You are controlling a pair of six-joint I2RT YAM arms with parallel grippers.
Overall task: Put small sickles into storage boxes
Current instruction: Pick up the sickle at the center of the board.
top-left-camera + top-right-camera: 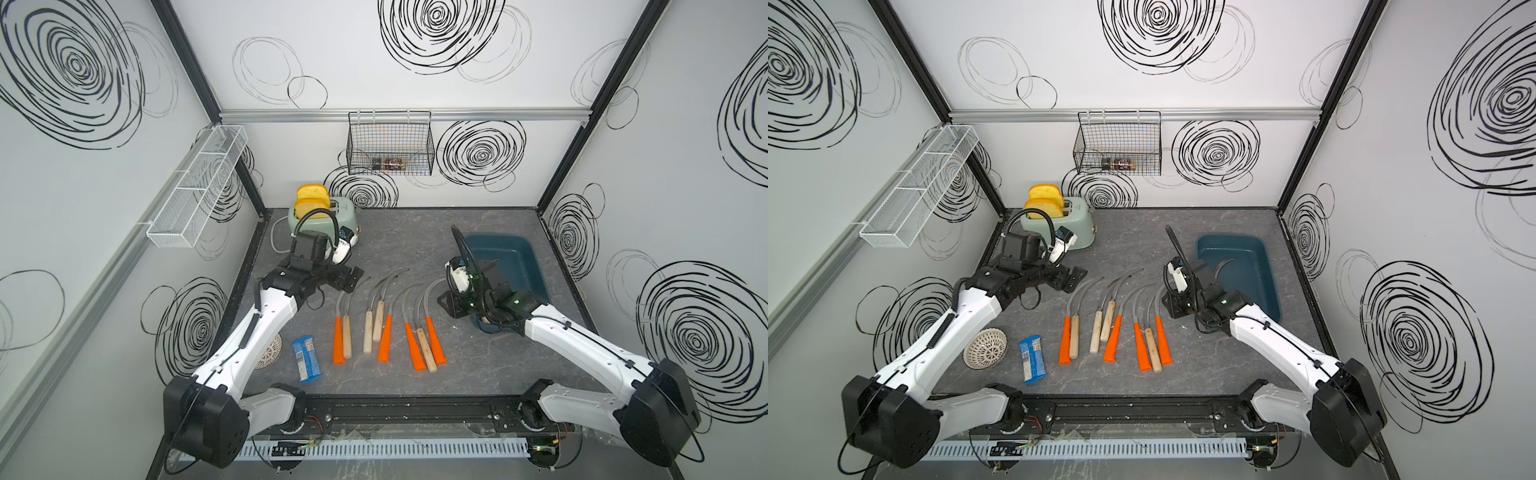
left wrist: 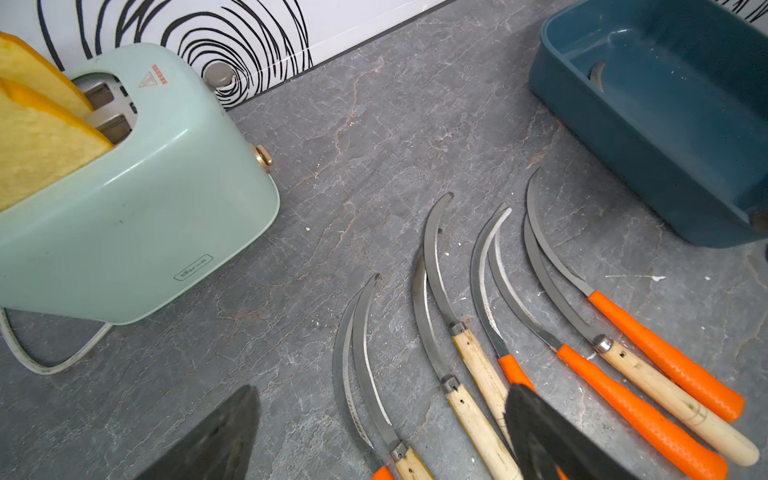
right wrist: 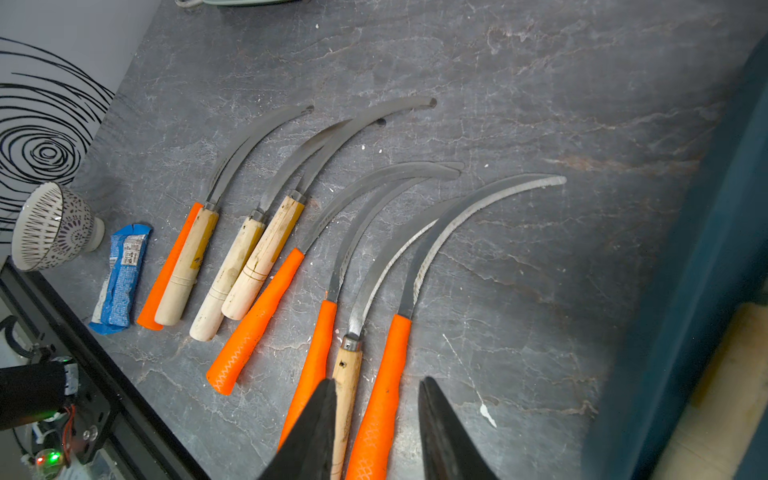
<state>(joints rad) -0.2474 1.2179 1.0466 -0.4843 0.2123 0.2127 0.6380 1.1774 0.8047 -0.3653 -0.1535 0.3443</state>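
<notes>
1. Status: the right pincer (image 3: pixel 378 382) stands with jaws apart and empty, directly above the handle of the orange-handled sickle (image 3: pixel 395 345). The left pincer (image 2: pixel 382 390) is spread wide and holds nothing.
2. Location: eight small sickles (image 1: pixel 386 328) lie in a row on the table (image 3: pixel 540 104), beneath and to one side of the right pincer. The storage box (image 1: pixel 1262 266) sits close on its opposite side, with a boxed sickle (image 2: pixel 597 75) already inside.
3. Centre the jaws across the orange handle, never the blade.
4. A wood-handled sickle (image 3: pixel 347 374) lies against that handle. Seat one finger in the seam, or both will likely lift.
5. Clamp firmly, since the long blade may swing. Clear the box wall before crossing.
</notes>
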